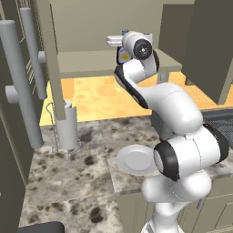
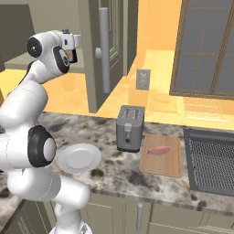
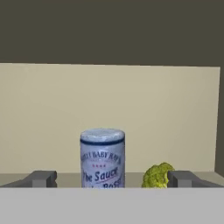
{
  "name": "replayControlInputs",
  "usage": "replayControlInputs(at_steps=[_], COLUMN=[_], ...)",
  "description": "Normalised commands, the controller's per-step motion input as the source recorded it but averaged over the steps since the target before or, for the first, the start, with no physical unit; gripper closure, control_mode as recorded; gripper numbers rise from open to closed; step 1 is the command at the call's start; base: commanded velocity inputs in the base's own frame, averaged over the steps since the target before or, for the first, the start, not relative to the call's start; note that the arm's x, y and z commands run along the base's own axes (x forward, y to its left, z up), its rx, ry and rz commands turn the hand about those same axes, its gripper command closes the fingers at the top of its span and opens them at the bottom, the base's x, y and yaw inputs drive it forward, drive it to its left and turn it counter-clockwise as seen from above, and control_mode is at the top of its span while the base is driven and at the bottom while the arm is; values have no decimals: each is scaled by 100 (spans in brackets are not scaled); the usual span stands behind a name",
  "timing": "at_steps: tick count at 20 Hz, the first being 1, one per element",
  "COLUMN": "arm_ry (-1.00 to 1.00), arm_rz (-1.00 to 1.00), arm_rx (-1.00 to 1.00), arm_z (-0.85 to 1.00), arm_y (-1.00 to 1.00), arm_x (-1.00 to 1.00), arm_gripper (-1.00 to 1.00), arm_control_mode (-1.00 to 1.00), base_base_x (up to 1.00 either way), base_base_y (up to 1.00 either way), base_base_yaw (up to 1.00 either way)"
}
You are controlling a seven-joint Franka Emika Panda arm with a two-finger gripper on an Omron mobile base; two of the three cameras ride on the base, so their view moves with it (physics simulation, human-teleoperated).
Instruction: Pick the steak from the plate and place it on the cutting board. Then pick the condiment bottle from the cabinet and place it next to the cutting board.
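Observation:
The condiment bottle point(image 3: 102, 157) stands upright on the cabinet shelf point(image 1: 86, 61), its blue-grey cap and white label facing the hand camera. My gripper point(image 3: 113, 179) is open, level with the bottle, one fingertip point(image 3: 41, 178) to its left and the other to its right, both apart from it. In the left base view the hand point(image 1: 125, 42) reaches into the cabinet and the bottle point(image 1: 123, 56) peeks out just below it. The steak point(image 2: 159, 150) lies on the cutting board point(image 2: 169, 167). The plate point(image 2: 80, 158) sits bare on the counter near my base.
A small green leafy vegetable point(image 3: 157, 176) rests on the shelf just right of the bottle. A toaster point(image 2: 130, 128) stands between plate and board, the dark stovetop point(image 2: 212, 160) to the right. A grey cylinder in a wire holder point(image 1: 67, 125) stands on the counter's left.

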Motion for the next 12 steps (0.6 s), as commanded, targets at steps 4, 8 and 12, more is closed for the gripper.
replayControlInputs(at_steps=[4, 8, 12], arm_ry=[0, 0, 0], arm_rz=[-1, -1, -1], arm_rx=[0, 0, 0], arm_z=[-1, -1, 0], arm_y=[9, 10, 10], arm_x=[15, 16, 15], arm_gripper=[-100, -100, -100], arm_control_mode=[-100, -100, -100], base_base_x=[0, 0, 0], base_base_y=[0, 0, 0], base_base_yaw=[0, 0, 0])
